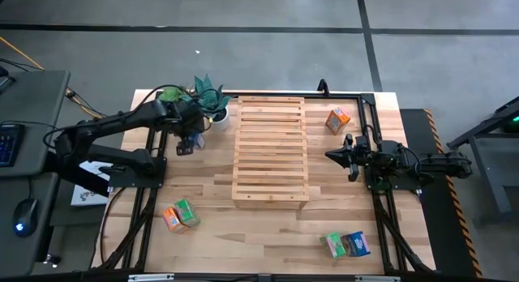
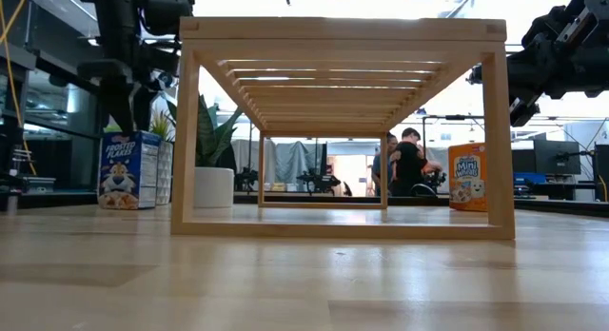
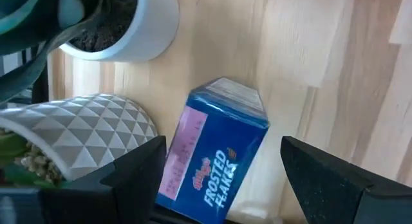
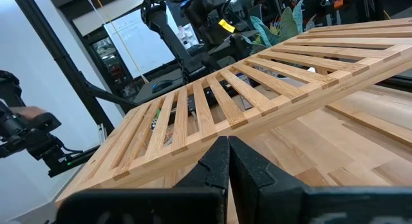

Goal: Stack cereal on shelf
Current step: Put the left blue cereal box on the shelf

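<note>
Fingers of our left gripper (image 3: 222,176) stand spread wide, one on each side of the blue cereal box (image 3: 215,163), which stands upright on the table directly below, untouched as far as we see. Just beyond sit two potted plants (image 1: 203,94); we judge this steep approach avoids them. Farther off, the shelf (image 1: 270,148) waits, top bare. Our right gripper (image 4: 226,166) idles, pressed together.

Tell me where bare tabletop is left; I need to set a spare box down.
Free: the strip between the shelf and the right gripper, and the near edge between the orange-green pair and green-blue pair. Crowded: the far-left corner, with plants, blue box and left gripper.
</note>
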`<state>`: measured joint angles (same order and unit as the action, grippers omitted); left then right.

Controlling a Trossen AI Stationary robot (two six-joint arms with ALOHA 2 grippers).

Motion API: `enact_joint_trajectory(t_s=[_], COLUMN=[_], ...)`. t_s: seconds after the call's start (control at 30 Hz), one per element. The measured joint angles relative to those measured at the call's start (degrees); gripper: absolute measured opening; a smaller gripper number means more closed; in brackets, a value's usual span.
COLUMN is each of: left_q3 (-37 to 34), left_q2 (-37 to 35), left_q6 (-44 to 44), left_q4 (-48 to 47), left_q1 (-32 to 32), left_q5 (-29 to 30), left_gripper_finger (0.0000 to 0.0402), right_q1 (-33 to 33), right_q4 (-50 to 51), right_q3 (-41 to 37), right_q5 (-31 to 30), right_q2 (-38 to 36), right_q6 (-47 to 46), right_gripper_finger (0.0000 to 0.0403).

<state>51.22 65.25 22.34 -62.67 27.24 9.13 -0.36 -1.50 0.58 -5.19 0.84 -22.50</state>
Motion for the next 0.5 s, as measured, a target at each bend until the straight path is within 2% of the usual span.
enact_joint_trajectory(t_s=[0.07, 0.23, 0.5], left_q3=[0.0, 0.0, 0.0], left_q2=[0.44, 2.99, 8.88], left_q6=[1.64, 5.17, 6.43], left_q4=[0.0, 0.02, 0.05], left_q1=[0.03, 0.07, 0.17], left_q5=[0.64, 6.5, 6.49], left_gripper_finger=[0.0296, 0.0296, 0.0296], right_q1=[0.0, 0.0, 0.02], right_q4=[0.0, -0.02, -0.02], right_q3=[0.0, 0.0, 0.0], right_q5=[0.0, 0.0, 0.0], right_q2=[0.0, 0.0, 0.0], right_q6=[0.0, 0.0, 0.0], right_gripper_finger=[0.0, 0.0, 0.0])
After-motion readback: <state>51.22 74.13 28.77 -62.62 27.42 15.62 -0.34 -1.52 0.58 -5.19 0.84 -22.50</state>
